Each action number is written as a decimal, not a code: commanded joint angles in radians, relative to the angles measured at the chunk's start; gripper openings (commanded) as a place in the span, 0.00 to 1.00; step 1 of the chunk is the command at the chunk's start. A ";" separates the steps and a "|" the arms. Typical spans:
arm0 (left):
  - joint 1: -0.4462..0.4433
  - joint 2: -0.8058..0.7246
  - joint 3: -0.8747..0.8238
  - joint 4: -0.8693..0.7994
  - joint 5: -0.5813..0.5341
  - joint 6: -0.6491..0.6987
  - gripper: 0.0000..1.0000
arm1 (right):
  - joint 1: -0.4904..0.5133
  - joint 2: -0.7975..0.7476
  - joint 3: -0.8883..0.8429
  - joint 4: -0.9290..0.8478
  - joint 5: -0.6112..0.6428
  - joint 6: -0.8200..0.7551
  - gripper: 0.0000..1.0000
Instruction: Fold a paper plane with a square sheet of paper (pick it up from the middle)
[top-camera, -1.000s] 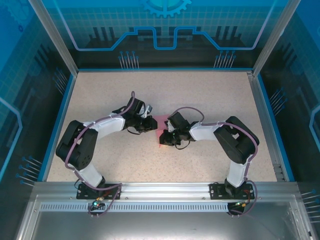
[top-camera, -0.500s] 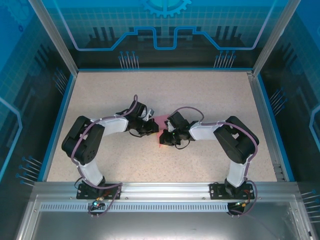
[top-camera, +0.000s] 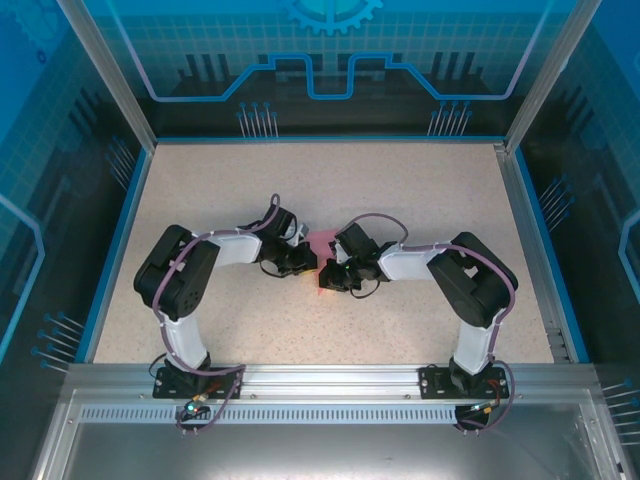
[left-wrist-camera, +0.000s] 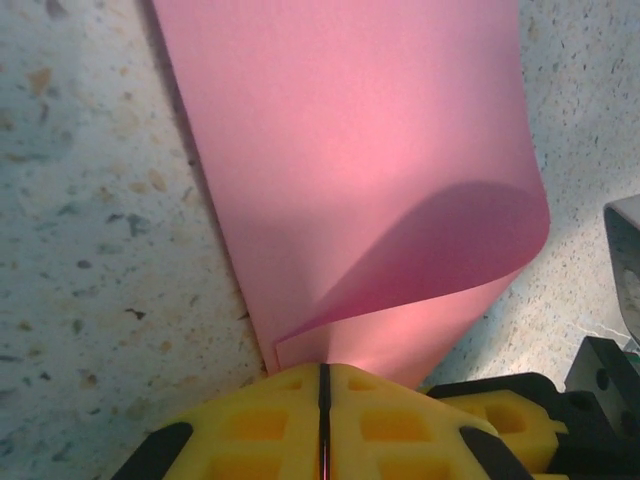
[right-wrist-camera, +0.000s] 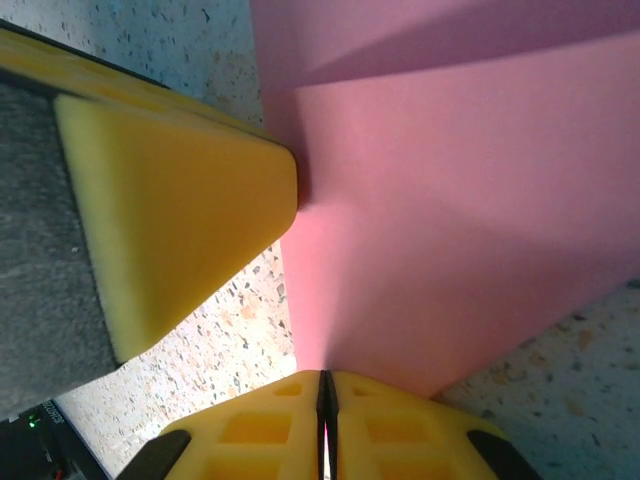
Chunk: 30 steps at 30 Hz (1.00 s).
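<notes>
Left wrist: yellow pads of the left gripper (left-wrist-camera: 323, 398) pressed together, at the near edge of the square sheet of paper (left-wrist-camera: 350, 170). Plain pink and smooth, one flap curling over in a soft shadowed loop, the rest flat on the speckled table (left-wrist-camera: 90, 230).

Right wrist: right gripper (right-wrist-camera: 325, 400) likewise at a pink corner, with a raised layer across the top.

Top external: pink slivers mid-table between the two meeting grippers.

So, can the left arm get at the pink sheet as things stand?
Seemingly yes: the left tool is at an edge of the pink sheet, and the right tool is at another part.
</notes>
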 joint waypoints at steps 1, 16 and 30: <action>-0.004 0.017 0.034 -0.038 -0.025 0.007 0.10 | -0.015 -0.021 -0.009 0.015 -0.002 0.017 0.11; -0.004 0.040 0.068 -0.128 -0.081 0.030 0.09 | -0.058 -0.010 0.013 0.016 0.029 -0.002 0.12; -0.017 0.080 0.120 -0.252 -0.161 0.045 0.08 | -0.093 -0.027 0.034 -0.003 0.009 -0.013 0.11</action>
